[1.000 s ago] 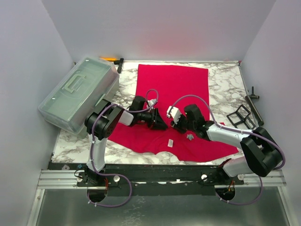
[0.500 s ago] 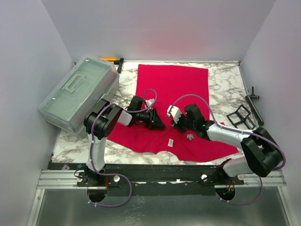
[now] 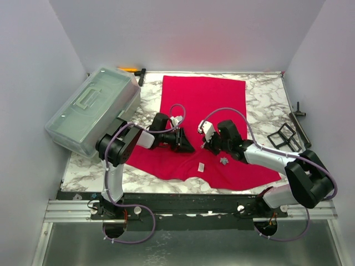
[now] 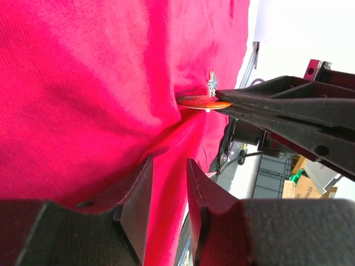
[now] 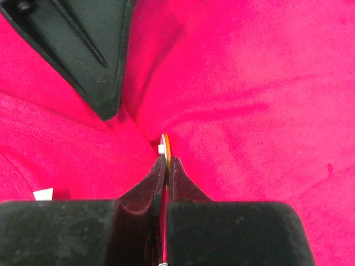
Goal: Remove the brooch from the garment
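Red cloth fills both of your wrist views. The T-shirt is spread on the marble table, with its small white label at the end nearest the arm bases.

Your right gripper is clamped tight on the brooch. It is a thin orange disc seen edge-on, with a tiny white stud on one face. It sits at the cloth near the middle of the shirt, and the fabric puckers toward it in a fold.

Your left gripper is low on the shirt just beside the right one, tip facing tip. Its fingers stand a narrow gap apart with red cloth showing between them. That cloth is not pinched.

A small silvery star-shaped trinket lies on the shirt close to your right gripper, toward the near edge. A clear plastic lidded box sits on the table's left side, apart from the shirt.
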Robot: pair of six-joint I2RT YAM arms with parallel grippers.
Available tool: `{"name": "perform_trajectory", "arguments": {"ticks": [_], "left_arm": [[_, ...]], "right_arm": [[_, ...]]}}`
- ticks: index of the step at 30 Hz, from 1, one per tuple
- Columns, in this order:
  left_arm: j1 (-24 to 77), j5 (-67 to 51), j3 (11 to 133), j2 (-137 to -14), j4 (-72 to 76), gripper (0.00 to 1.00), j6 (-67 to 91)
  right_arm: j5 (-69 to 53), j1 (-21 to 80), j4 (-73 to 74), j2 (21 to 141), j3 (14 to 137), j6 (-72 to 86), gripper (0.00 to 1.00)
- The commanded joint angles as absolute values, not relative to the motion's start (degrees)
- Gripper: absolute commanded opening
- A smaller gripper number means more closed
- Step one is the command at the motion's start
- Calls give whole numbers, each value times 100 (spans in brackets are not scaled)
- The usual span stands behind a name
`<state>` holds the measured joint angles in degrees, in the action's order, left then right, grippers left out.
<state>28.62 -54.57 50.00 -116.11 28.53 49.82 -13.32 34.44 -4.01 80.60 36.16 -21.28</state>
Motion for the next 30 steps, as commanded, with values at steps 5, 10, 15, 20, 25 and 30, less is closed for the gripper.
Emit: {"name": "perform_trajectory", "arguments": {"ticks": [5, 10, 15, 20, 25, 30], "left_arm": [[2613, -5033, 4586, -10762, 2670, 41, 3822], [2408, -4871, 4570, -10382, 2672, 61, 3431], [2467, -4677, 4517, -10145, 2667, 70, 3261], [2663, -4599, 4580, -10243, 2672, 72, 3222], [2877, -4575, 4748, -10459, 2681, 70, 3167], [2898, -4506, 4930, -10671, 2741, 59, 3132]], "right_arm": [[-1412, 3323, -846, 7877, 3638, -1118, 1], [-1680, 3076, -977, 8034, 3730, -393, 1], [-2214, 2608, -1254, 8167, 3664, 395, 1], [-2745, 2258, -1788, 8148, 3430, 947, 1], [-3138, 2161, -2295, 8178, 3202, 1253, 1], [-3327, 2147, -2569, 8209, 3065, 1307, 1]]}}
